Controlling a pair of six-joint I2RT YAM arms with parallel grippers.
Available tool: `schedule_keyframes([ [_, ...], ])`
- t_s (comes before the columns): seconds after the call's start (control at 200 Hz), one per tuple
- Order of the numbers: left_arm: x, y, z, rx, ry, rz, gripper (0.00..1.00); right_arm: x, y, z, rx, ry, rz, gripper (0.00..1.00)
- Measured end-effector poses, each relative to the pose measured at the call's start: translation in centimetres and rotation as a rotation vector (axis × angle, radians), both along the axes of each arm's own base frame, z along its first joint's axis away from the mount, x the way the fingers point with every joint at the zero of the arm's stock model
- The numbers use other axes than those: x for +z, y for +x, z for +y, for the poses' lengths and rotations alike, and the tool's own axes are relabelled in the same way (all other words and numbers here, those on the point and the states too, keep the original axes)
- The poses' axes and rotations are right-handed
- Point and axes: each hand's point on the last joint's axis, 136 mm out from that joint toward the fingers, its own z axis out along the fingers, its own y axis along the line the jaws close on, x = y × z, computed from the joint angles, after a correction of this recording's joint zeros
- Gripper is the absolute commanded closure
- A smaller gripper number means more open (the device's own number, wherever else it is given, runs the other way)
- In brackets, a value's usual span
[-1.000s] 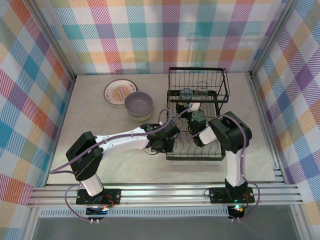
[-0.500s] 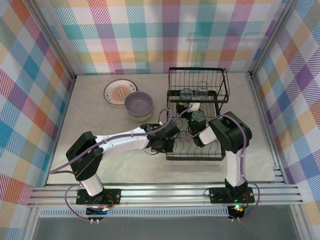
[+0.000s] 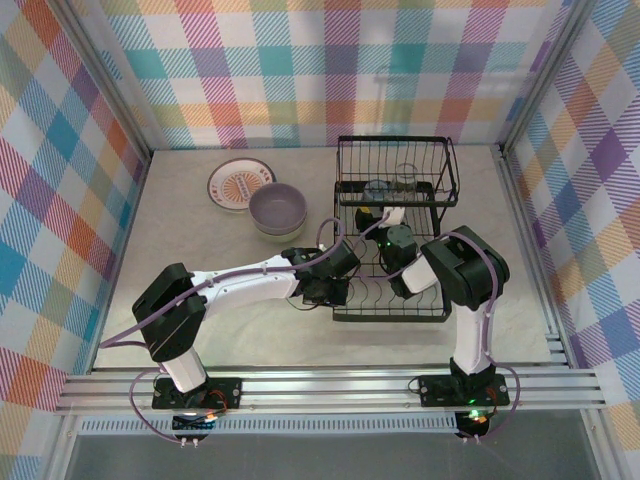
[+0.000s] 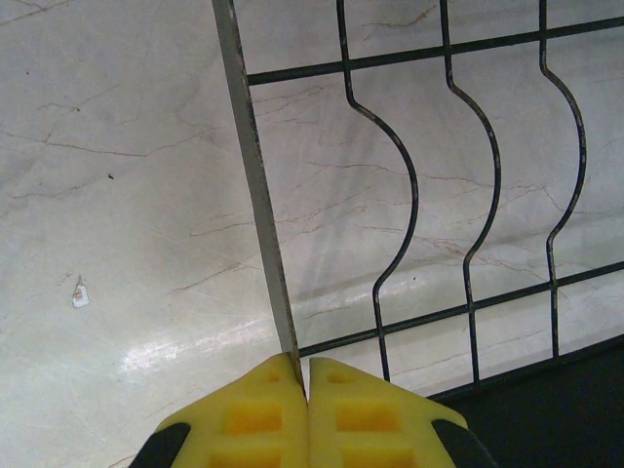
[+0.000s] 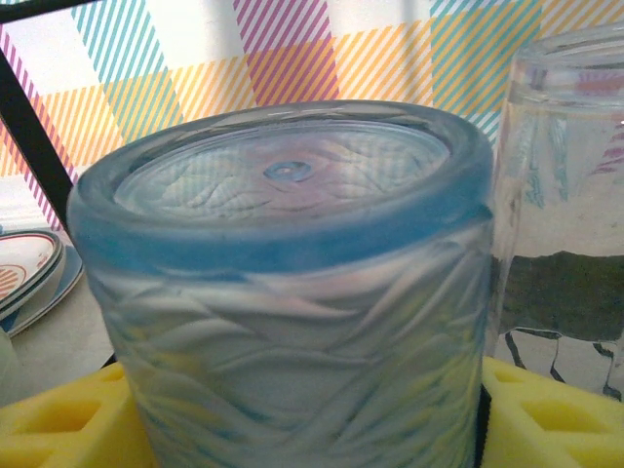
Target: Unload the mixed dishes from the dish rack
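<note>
left hand point(image 4: 307, 421) pinched fully closed on the dish rack's point(image 4: 255, 185) flat frame bar, down at the rack's 8 o'clock corner. right hand point(image 5: 302, 429) spread wide, yellow pads point(image 5: 58, 429) hugging the glass tumbler point(image 5: 283, 292) under the upper basket, the rack's 12 o'clock end. tumbler stands mouth down, base up, long axis vertical. clear glass point(image 5: 570, 175) at its 3 o'clock.

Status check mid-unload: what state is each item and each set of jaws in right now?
Left gripper: jaws shut on the dish rack frame.
Right gripper: jaws closed around the bluish tumbler.
Bluish tumbler: upside down, in the rack.
Clear glass: standing beside the tumbler.
Lavender bowl: upright on the table.
Sunburst plate: flat on the table.
</note>
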Motion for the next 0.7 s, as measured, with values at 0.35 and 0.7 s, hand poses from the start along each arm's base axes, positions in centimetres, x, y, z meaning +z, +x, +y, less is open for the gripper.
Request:
schedule_keyframes([
  [0.35,0.0,-0.1,-0.2,0.005,0.006,0.007,1.0,0.1,-1.2,-0.4,0.014,0.014,0.009,0.8],
  [0.7,0.0,0.0,-0.4,0.005,0.011,0.016,1.0,0.2,-3.1,-0.7,0.037,0.007,0.025,0.82],
])
